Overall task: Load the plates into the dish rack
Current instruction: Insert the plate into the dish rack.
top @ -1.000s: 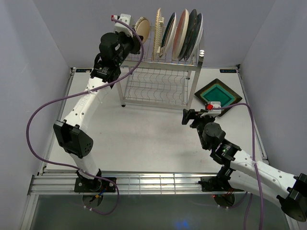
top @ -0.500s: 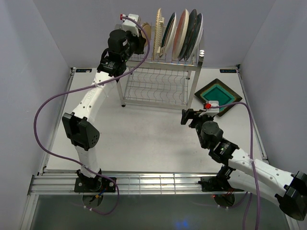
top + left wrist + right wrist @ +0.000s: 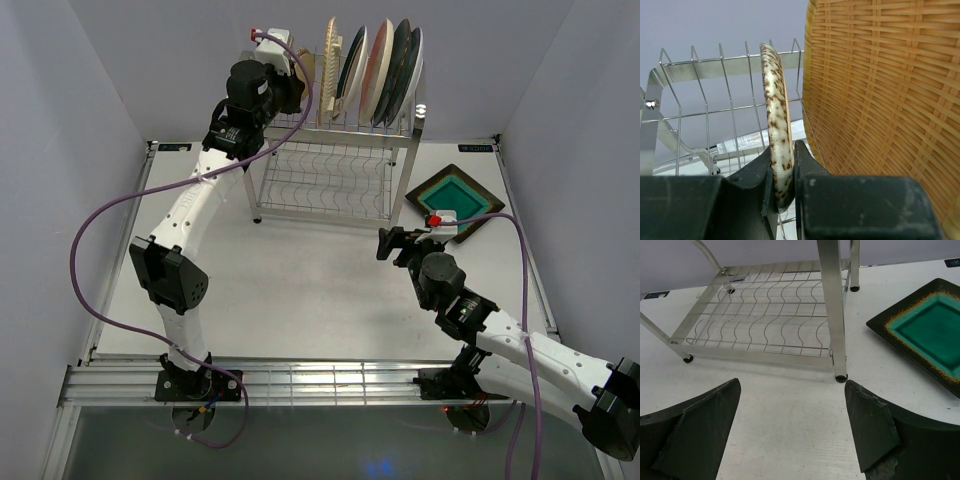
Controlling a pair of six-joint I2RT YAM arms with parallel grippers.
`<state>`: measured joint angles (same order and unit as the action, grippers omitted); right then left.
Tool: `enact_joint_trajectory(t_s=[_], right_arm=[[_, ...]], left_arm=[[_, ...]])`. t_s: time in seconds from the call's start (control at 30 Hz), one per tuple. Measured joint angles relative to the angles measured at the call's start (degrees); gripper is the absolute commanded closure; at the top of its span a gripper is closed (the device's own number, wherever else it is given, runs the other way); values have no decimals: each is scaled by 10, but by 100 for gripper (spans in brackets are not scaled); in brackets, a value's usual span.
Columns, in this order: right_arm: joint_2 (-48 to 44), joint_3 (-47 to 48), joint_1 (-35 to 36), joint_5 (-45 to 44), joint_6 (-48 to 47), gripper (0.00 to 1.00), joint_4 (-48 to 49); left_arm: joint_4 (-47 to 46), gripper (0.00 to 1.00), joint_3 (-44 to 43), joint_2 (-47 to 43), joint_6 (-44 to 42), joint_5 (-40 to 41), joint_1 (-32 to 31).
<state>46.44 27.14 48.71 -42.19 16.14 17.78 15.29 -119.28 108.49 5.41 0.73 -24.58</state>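
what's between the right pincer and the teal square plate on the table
Nothing visible. Only bare table lies between the open right pincer and the brown square plate. A front leg of the dish rack stands just left of that path.

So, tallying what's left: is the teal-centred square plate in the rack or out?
Out. The teal-centred square plate lies flat on the table, right of the dish rack.

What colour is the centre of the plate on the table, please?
The plate has a teal centre; clearest from right wrist.
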Motion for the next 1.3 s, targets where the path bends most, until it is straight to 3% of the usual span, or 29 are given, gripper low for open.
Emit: enact_joint_trajectory(t_s=[0.53, 0.6, 0.7, 0.87, 1.3], right_arm=[[14, 0, -7, 7, 8, 10, -1], [16, 0, -8, 8, 10, 10, 0], [19, 0, -9, 10, 13, 10, -1], [19, 0, -11, 13, 15, 10, -1], [19, 0, -14, 20, 16, 10, -1]], left_arm=[[49, 100, 22, -37, -5, -2, -2], [56, 82, 24, -42, -5, -3, -3], [56, 80, 25, -43, -5, -6, -3], [57, 65, 25, -43, -8, -7, -3], [57, 62, 24, -43, -9, -27, -2]])
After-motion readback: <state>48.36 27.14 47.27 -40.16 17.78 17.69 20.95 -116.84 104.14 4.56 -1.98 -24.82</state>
